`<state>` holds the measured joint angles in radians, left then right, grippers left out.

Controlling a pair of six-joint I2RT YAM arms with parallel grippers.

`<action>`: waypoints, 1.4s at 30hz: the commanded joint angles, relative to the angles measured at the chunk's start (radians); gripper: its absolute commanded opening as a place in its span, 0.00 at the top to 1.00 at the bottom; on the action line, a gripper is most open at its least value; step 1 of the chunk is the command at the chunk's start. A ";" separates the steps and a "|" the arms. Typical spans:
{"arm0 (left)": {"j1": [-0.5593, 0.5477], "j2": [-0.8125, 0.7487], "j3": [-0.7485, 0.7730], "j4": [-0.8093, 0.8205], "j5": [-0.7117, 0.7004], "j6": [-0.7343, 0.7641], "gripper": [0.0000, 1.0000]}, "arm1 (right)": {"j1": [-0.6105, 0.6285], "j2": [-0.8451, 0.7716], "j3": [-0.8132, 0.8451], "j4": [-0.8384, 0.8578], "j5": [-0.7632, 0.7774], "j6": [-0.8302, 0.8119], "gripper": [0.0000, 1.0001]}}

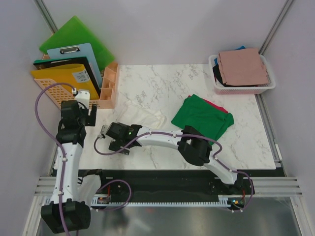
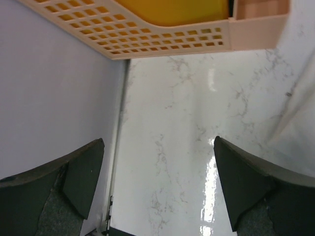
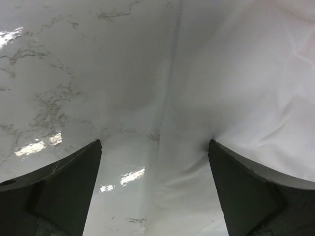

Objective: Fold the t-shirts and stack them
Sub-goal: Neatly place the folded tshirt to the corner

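Note:
A cream-white t-shirt (image 1: 145, 117) lies loosely spread on the marble table (image 1: 162, 81), left of centre. My right gripper (image 1: 104, 132) is low at its near left edge and open. In the right wrist view the white cloth (image 3: 246, 88) fills the right half, its edge runs between the jaws (image 3: 154, 142), and the right fingertip (image 3: 221, 162) presses on the cloth. A folded green t-shirt (image 1: 199, 115) rests on a red one (image 1: 215, 105) at centre right. My left gripper (image 1: 92, 116) is open over bare marble (image 2: 158, 140), with nothing in it.
A white mesh basket (image 1: 241, 90) at the back right holds a dusty-pink t-shirt (image 1: 243, 66) on top of black and blue ones. A peach organiser (image 1: 106, 86) (image 2: 197, 37) with green boards (image 1: 78, 32) and clipboards stands at the back left, just beyond my left gripper.

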<state>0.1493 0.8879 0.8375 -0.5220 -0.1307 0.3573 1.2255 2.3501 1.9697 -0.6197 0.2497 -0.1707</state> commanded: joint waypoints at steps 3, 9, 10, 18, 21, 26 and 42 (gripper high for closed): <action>0.010 -0.126 0.032 0.174 -0.277 -0.083 0.00 | -0.006 -0.018 -0.035 0.061 0.060 0.025 0.03; 0.045 -0.139 0.003 0.293 -0.431 -0.006 0.00 | -0.006 -0.026 -0.049 0.080 0.094 0.014 0.03; 0.056 -0.156 0.000 0.307 -0.452 0.002 0.00 | -0.006 -0.026 -0.049 0.084 0.103 0.014 0.02; 0.139 -0.178 0.006 0.312 -0.411 0.034 0.00 | -0.034 -0.037 -0.098 0.086 0.168 0.002 0.02; 0.144 -0.176 0.005 0.320 -0.399 0.048 0.00 | -0.058 -0.064 -0.169 0.104 0.161 0.008 0.02; 0.147 -0.153 0.020 0.320 -0.388 0.034 0.00 | -0.070 -0.069 -0.264 0.132 0.172 0.004 0.02; 0.148 -0.155 0.015 0.316 -0.357 0.049 0.00 | -0.040 0.017 -0.331 0.141 0.207 0.046 0.08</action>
<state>0.2909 0.7437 0.8383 -0.2508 -0.4942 0.3847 1.1702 2.2578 1.7103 -0.3508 0.4381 -0.1379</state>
